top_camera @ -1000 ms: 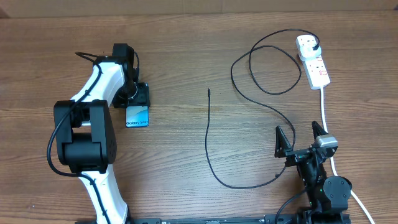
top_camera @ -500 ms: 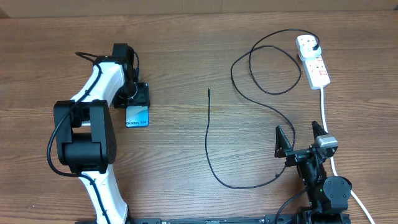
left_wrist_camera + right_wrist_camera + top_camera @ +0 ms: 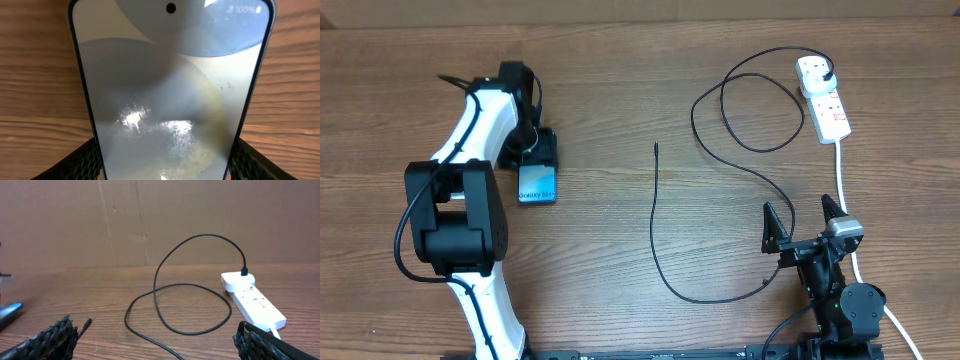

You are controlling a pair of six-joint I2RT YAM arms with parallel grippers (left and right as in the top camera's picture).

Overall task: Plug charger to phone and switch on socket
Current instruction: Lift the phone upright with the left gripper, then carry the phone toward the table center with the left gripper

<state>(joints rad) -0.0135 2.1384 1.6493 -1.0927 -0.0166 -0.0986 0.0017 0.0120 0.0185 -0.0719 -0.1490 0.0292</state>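
Blue phone (image 3: 170, 100) in left jaws, wrist view alone shows 100%

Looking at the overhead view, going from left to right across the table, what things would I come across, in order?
phone → charger tip → socket. The arms are left out, since each overlaps one of these.

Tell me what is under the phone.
Only wooden table shows around the phone, gripped at its sides by the jaws of the left gripper. The spot directly beneath is covered by the phone itself; whether it touches the wood cannot be told.
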